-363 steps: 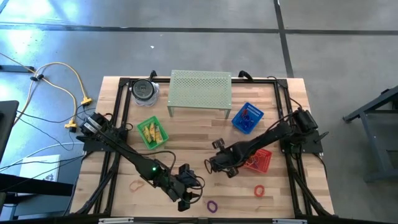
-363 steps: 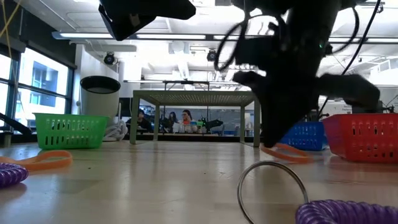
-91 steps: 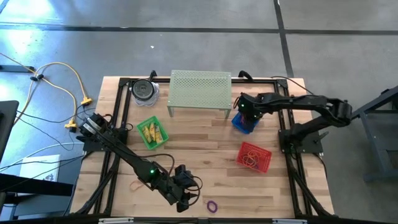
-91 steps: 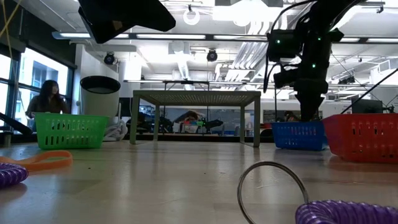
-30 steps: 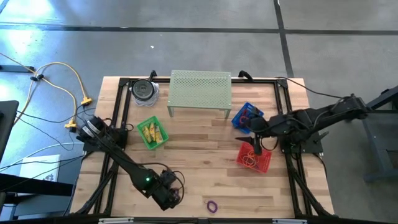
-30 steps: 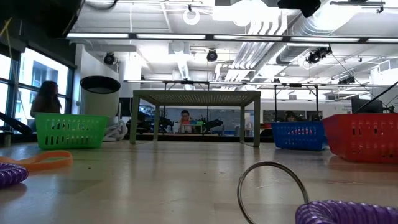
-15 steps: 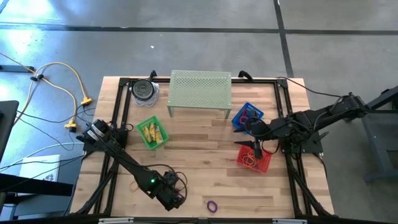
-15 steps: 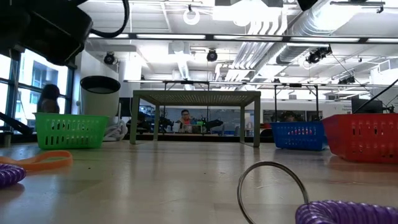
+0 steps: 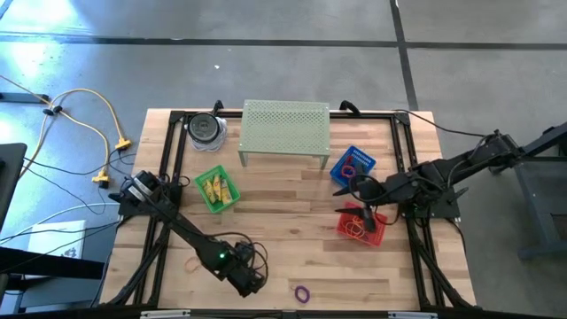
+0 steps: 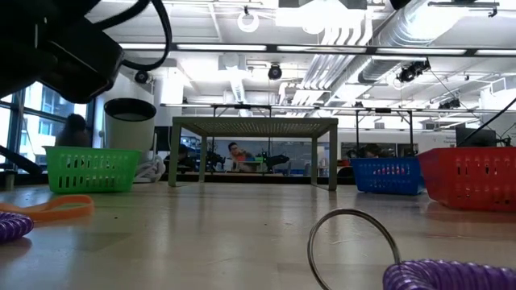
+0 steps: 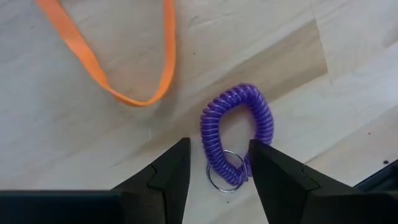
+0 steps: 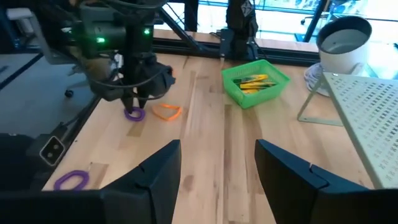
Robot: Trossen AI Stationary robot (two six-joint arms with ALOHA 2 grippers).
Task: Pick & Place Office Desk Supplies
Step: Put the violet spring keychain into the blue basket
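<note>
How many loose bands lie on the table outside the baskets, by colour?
Purple coil band below the left gripper, plus another near the table's front edge: 2
Orange band: 1
Total: 3

A purple coiled loop (image 11: 237,134) with a metal ring lies flat beside an orange band (image 11: 112,62); a second purple coil (image 9: 303,291) lies apart, near the front edge.
</note>
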